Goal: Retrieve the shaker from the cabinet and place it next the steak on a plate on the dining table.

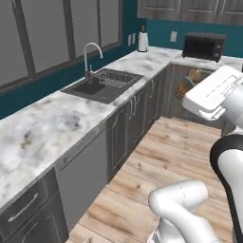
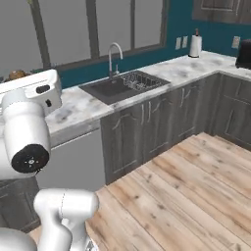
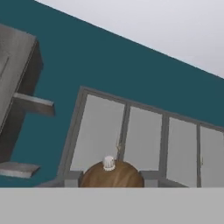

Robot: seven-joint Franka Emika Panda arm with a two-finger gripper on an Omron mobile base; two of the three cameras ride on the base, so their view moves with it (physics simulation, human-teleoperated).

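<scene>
Look at your hand [image 3: 112,178] in the hand view: its two grey finger tips [image 3: 72,178] stand on either side of the shaker [image 3: 112,175], a rounded brown wooden body with visible grain and a small pale knob on top, so the hand is clamped on it. The shaker sits right between the tips, touching both.

Beyond the hand you see a flat teal wall [image 3: 131,70] and a row of tall pale window panes [image 3: 144,140] set in grey frames. Off to the hand's left in that view stands the cabinet [image 3: 15,65], grey wood-grain, with the edge of a grey inner shelf [image 3: 33,105] jutting out.

In the base views the white arm [image 1: 213,92] is raised well above a long white marble surface [image 1: 52,123], veined in grey and tan, over grey panelled drawers [image 1: 28,209]. Set into it are a dark sink [image 1: 102,85] with a curved metal tap [image 1: 90,52] and a wire rack. Farther along stand a white paper roll [image 1: 142,42] and a boxy black toaster oven [image 1: 204,46]. The floor [image 1: 156,161] is pale wooden planks.
</scene>
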